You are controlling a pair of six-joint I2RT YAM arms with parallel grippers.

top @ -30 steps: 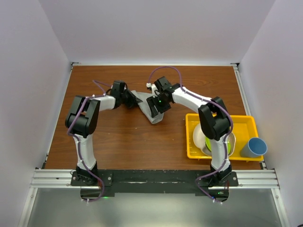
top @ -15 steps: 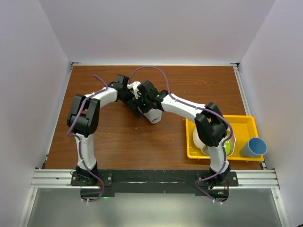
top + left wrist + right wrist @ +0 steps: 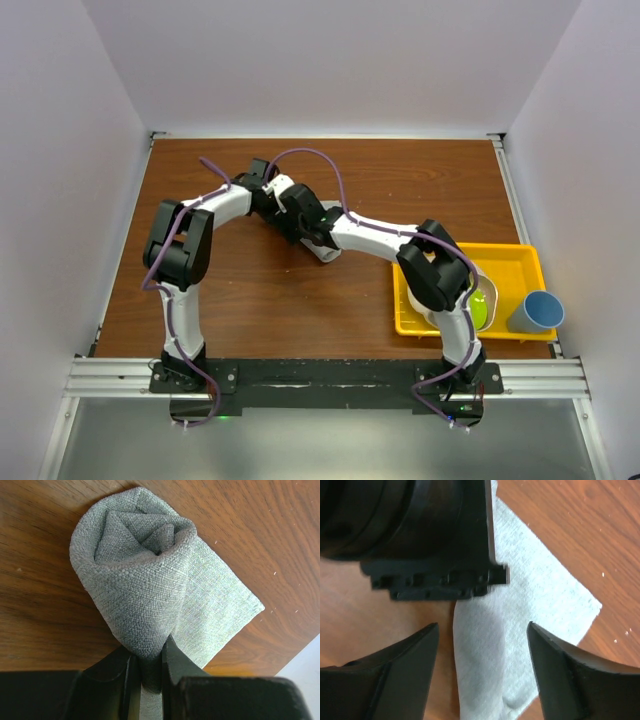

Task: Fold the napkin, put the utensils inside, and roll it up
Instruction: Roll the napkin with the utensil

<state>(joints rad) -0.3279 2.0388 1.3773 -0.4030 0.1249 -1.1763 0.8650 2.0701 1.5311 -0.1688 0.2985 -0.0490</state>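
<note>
Left pincer [image 3: 149,667] pinches the rolled napkin [image 3: 135,580] at frame bottom. Right pincer [image 3: 480,647] hangs spread over the cloth, with a black housing [image 3: 420,535] hiding its upper left.

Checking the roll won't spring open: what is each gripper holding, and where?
The left gripper pinches the rolled napkin partway along. The right gripper is open over the napkin, holding nothing.

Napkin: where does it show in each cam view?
Top external: napkin near centre, mostly hidden under the right arm.
Left wrist: centre frame, rolled, pinched by the left gripper.
Right wrist: centre-right, between the fingers of the open right gripper.
Shared landmark: brown wooden table.
</note>
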